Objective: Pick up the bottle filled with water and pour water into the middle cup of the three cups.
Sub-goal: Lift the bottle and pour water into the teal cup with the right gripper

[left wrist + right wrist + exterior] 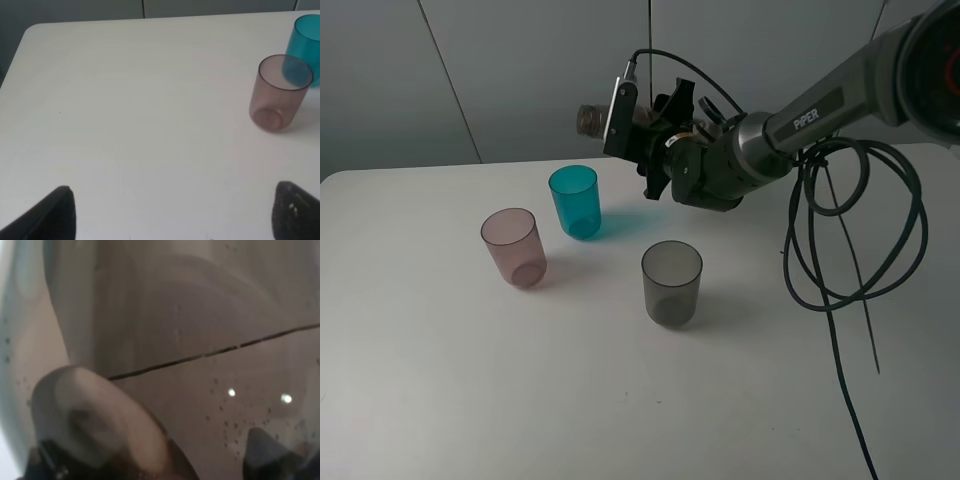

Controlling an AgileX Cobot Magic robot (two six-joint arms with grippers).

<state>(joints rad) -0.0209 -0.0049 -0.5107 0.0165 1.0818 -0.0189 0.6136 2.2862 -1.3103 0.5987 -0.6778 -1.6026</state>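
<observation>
High camera overlooks whole table (420,400). Left wrist view, low, shares pink cup (280,95) and teal cup (305,45) with it. Right wrist view: close against bottle (200,330).

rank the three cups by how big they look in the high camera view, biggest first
1. Grey cup and pink cup: they look alike, so no ranking.
2. Teal cup: looks smallest, but it stands farthest from the camera, so its true size is unsure.

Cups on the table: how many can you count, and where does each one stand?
3. The teal-blue cup stands at the back, near the raised bottle. The pale pink cup is front-left of it, and the smoky grey cup is front-right. None seems hidden.
</observation>
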